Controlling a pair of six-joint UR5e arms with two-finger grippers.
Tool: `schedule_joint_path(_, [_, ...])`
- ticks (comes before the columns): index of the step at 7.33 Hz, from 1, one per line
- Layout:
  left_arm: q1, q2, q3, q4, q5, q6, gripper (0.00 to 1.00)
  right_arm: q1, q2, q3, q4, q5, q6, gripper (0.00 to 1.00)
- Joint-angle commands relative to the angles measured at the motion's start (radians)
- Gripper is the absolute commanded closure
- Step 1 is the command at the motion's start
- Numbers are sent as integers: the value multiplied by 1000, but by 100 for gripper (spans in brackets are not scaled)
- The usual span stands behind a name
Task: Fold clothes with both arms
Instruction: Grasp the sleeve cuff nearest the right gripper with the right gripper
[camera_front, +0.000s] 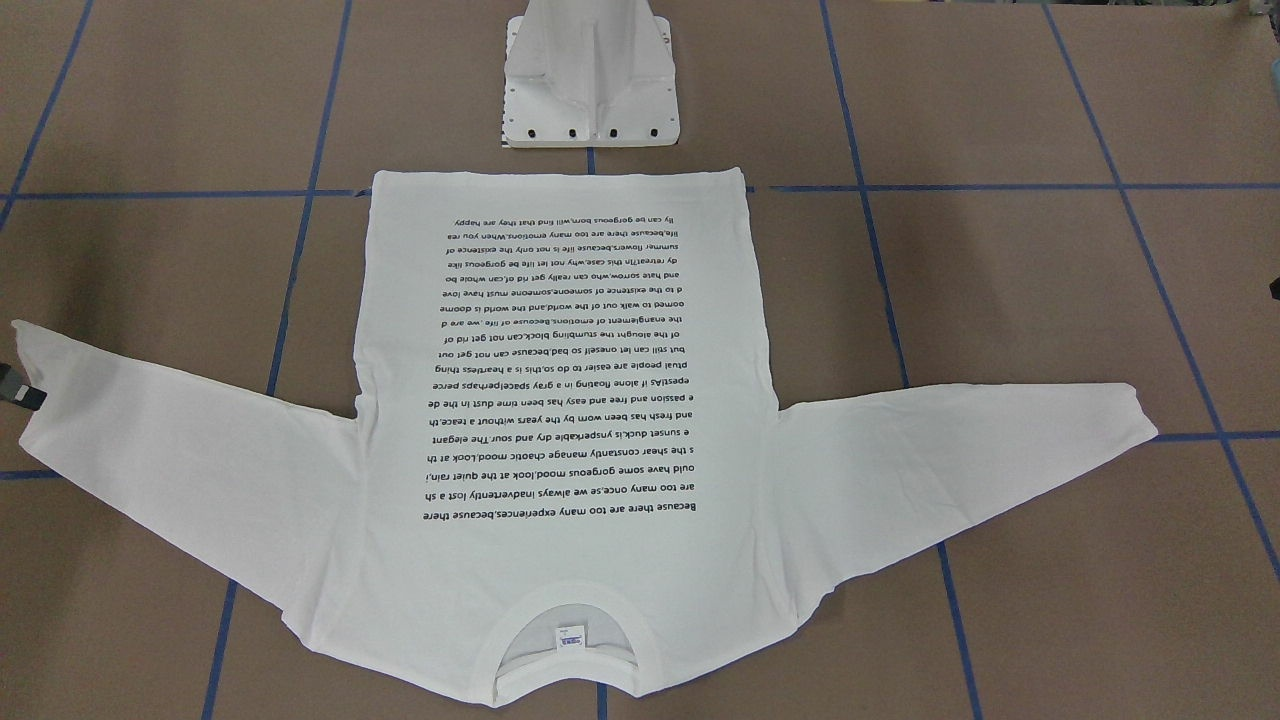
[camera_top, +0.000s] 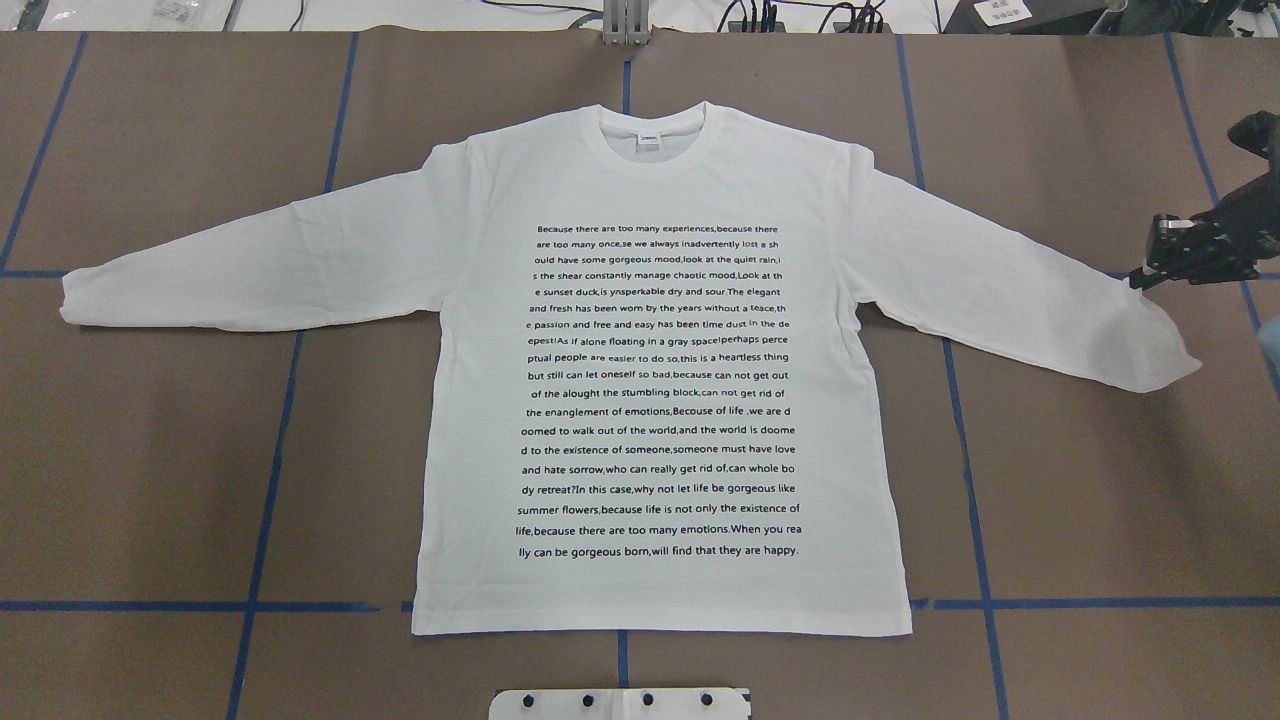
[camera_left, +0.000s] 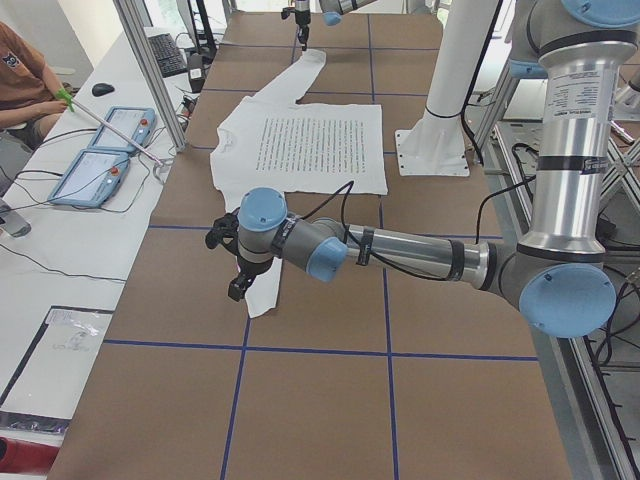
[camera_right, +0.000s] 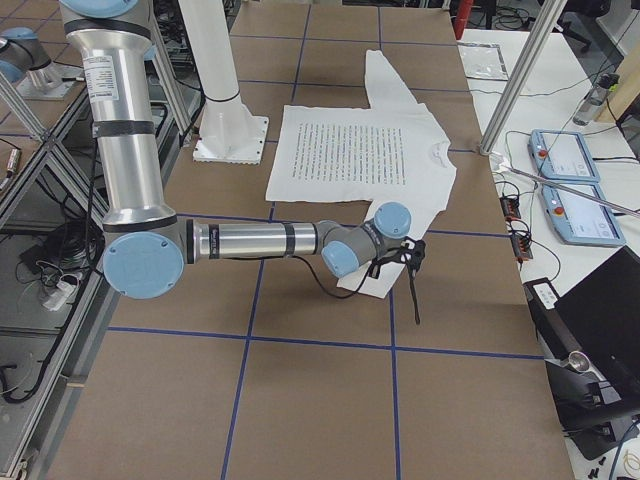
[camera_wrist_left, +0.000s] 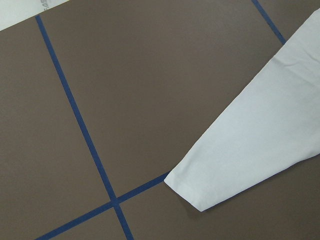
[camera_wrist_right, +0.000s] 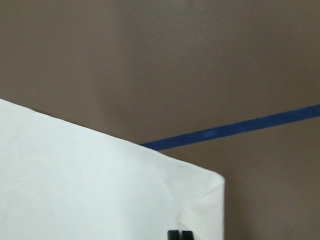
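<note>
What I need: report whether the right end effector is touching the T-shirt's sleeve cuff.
Yes. In the right wrist-mounted view the right end effector overlaps the sleeve cuff, and its jaws are closed on the fabric.

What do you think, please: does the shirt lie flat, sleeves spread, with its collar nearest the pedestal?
Not quite: the shirt lies flat, sleeves spread, with its hem, not its collar, nearest the pedestal, as the overhead view shows.
</note>
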Motion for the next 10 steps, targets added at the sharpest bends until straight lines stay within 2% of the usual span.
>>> schedule_joint_path(1, [0,0,-23,0,-14,0,0,-131,189,34,-1,-52,353,100])
schedule_joint_path(2, [0,-5,-23,-3,-14,2,0,-193,299,-4,-4,-133,477,100])
schedule_joint_path(4, [0,-3,-23,-17,-14,0,0,-245,624,-176,-58,-199,697,100])
schedule_joint_path(6, [0,-3,-23,-17,-14,0,0,-409,879,-324,-64,-408,843,100])
schedule_joint_path(8, [0,-2,-23,-17,-14,2,0,-567,994,-423,-50,-606,865,100])
schedule_joint_path(9, [0,1,-26,-17,-16,0,0,-602,1016,-466,10,-623,865,100])
schedule_joint_path(10, [0,4,-28,-17,-16,0,0,-641,1018,-498,53,-682,865,100])
